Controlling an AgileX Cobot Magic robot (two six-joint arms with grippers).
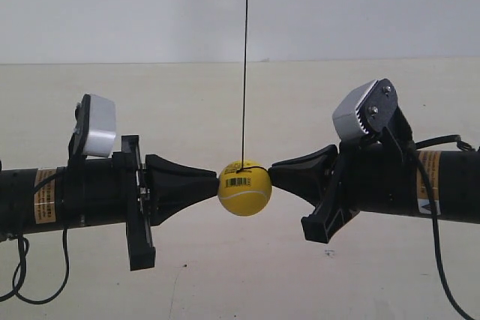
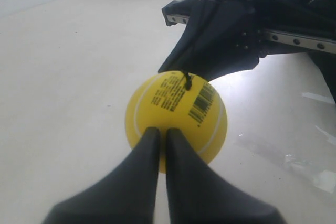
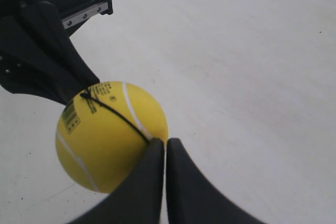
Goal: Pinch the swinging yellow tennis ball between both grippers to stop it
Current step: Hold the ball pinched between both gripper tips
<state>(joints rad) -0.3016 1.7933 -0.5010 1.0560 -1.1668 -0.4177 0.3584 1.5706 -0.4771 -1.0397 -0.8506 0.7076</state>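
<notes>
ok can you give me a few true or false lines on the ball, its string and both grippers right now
1. The yellow tennis ball hangs from a thin dark string. True.
2. The left gripper is spread wide around the ball. False: its fingers lie close together, with the tips against the ball.
3. The right gripper is shut, with its tip touching the ball. True.
4. The ball rests on the ground. False: it hangs in the air above the pale floor.
5. The ball carries a black barcode print. True.
</notes>
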